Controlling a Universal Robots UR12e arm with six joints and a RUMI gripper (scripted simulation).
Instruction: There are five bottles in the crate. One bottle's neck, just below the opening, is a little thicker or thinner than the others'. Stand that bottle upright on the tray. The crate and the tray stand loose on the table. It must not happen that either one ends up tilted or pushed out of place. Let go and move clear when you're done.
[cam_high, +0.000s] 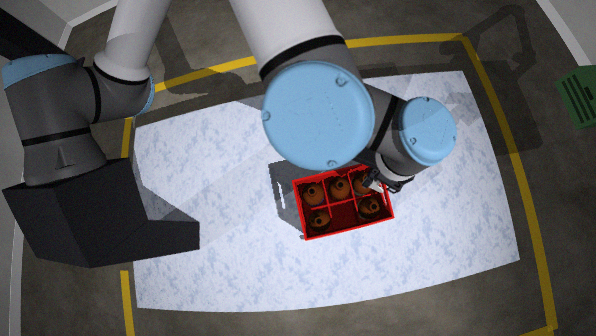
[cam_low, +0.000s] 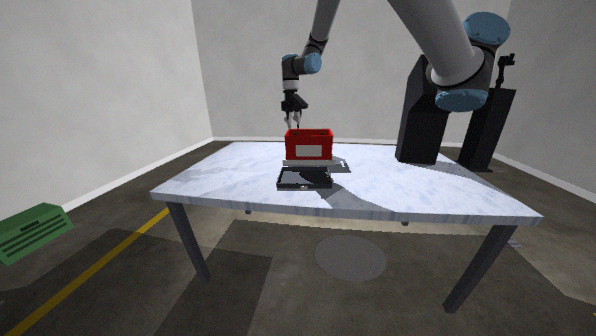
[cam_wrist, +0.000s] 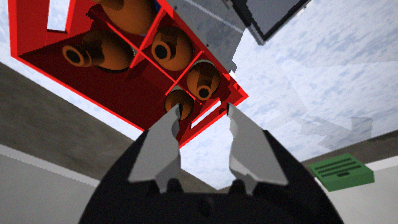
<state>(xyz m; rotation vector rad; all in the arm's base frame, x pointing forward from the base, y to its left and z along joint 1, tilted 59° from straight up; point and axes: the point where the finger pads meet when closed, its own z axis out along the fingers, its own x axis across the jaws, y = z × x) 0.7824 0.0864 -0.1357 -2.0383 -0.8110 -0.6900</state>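
The red crate (cam_high: 345, 229) (cam_low: 290, 150) (cam_wrist: 112, 95) stands on the table. Several brown bottles stand in its compartments; in the top view the upper row holds a left bottle (cam_high: 314, 196), a middle bottle (cam_high: 340, 189) and a right bottle (cam_high: 361, 185), the lower row a left bottle (cam_high: 319, 221) and a right bottle (cam_high: 370, 208). The lower middle compartment is empty. I cannot tell which neck differs. My gripper (cam_high: 376, 187) (cam_low: 293, 125) (cam_wrist: 203, 104) is partly open and empty, above the crate's right end. The black tray (cam_low: 290, 187) lies beside the crate; the arm hides it in the top view.
The table (cam_high: 225, 270) (cam_low: 400, 190) extends around the crate and tray. Low crate dividers separate the bottles. The large blue-capped arm joint (cam_high: 317, 115) hangs over the tray side in the top view. A green box (cam_high: 579, 97) (cam_low: 35, 232) (cam_wrist: 342, 171) is beyond the table.
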